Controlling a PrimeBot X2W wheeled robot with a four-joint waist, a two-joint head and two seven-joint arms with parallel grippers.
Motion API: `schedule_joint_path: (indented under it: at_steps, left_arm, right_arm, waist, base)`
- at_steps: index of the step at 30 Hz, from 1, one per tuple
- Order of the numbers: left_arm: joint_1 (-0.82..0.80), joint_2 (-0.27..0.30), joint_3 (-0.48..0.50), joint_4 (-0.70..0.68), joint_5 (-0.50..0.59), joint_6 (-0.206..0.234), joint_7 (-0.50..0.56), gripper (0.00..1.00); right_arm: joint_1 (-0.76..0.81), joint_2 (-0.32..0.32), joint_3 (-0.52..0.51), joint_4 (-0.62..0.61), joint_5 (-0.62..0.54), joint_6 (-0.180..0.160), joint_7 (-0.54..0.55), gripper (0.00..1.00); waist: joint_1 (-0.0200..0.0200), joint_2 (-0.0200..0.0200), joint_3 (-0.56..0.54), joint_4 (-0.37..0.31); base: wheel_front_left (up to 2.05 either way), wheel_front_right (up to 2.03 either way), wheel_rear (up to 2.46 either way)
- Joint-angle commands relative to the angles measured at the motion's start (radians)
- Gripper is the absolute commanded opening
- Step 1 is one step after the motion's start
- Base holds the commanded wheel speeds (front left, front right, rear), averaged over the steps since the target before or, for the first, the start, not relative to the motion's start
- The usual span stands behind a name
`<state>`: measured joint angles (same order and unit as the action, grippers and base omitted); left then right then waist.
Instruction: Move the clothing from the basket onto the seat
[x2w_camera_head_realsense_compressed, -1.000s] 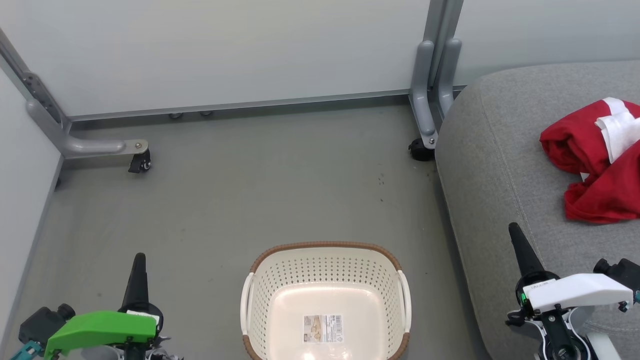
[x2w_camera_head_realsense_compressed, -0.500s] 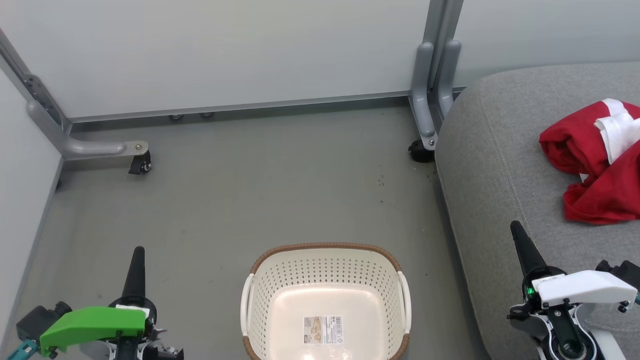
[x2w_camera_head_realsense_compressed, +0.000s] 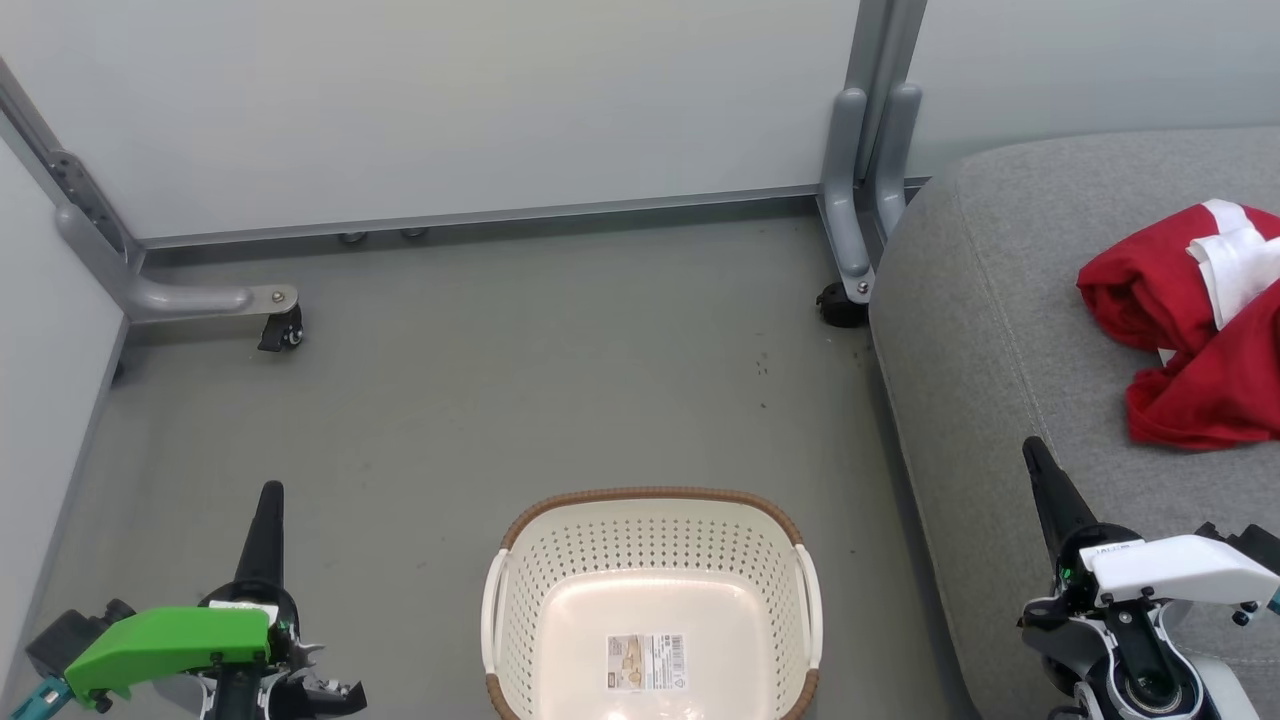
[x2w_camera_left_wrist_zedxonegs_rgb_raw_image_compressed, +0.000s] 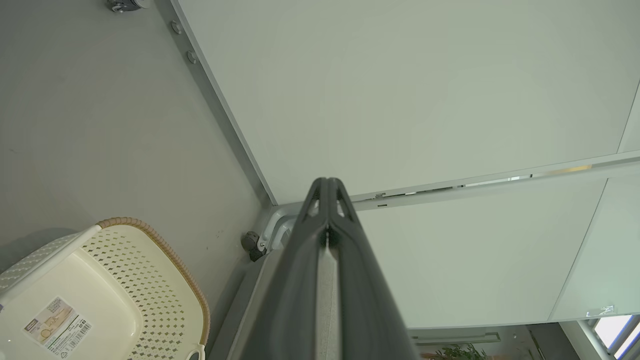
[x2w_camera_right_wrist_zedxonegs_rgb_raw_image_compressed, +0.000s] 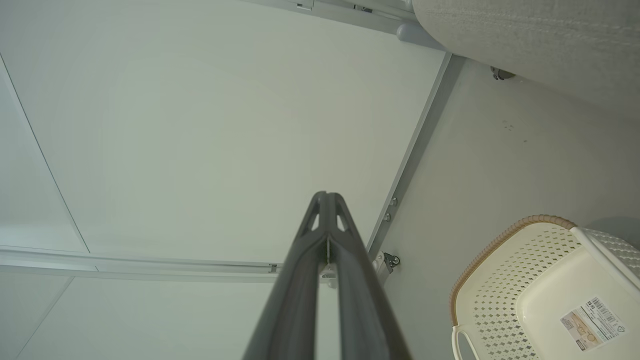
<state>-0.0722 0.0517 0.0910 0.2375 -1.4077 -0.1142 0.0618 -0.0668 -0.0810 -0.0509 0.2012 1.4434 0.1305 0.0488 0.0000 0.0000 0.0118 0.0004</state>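
the left tool (x2w_camera_head_realsense_compressed: 269, 500) sits at the lower left, its two dark fingers pressed together and pointing straight up ahead of a green wrist cover (x2w_camera_head_realsense_compressed: 165, 645). the right tool (x2w_camera_head_realsense_compressed: 1036, 462) sits at the lower right, fingers likewise together and tilted slightly leftward, ahead of a white wrist cover (x2w_camera_head_realsense_compressed: 1180, 575).

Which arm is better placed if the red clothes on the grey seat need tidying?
Probably the right: the right fingers are by the seat, nearest the clothing. The left fingers hang to the left of the empty basket.
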Motion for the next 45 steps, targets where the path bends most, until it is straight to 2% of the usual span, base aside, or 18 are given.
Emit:
schedule_joint_path:
  at_steps: [1, 27, 45]
  left_arm:
    - [-0.022, 0.002, 0.005, 0.000, -0.024, -0.007, 0.008, 0.00]
    - [-0.044, -0.001, 0.026, 0.009, -0.209, -0.020, 0.055, 0.00]
    - [-0.043, -0.001, 0.025, 0.009, -0.207, -0.019, 0.056, 0.00]
  right_arm:
    - [-0.018, -0.002, -0.004, 0.002, 0.022, 0.000, 0.005, 0.00]
    - [-0.044, 0.006, -0.030, 0.045, 0.201, 0.000, 0.039, 0.00]
    - [-0.043, 0.011, -0.037, 0.045, 0.192, 0.000, 0.046, 0.00]
  waist:
    - [0.0000, 0.0000, 0.000, 0.000]
    - [0.0000, 0.0000, -0.009, 0.000]
    - [0.0000, 0.0000, -0.009, 0.000]
  base:
    - [0.00, 0.00, 0.00]
    - [0.00, 0.00, 0.00]
    - [0.00, 0.00, 0.00]
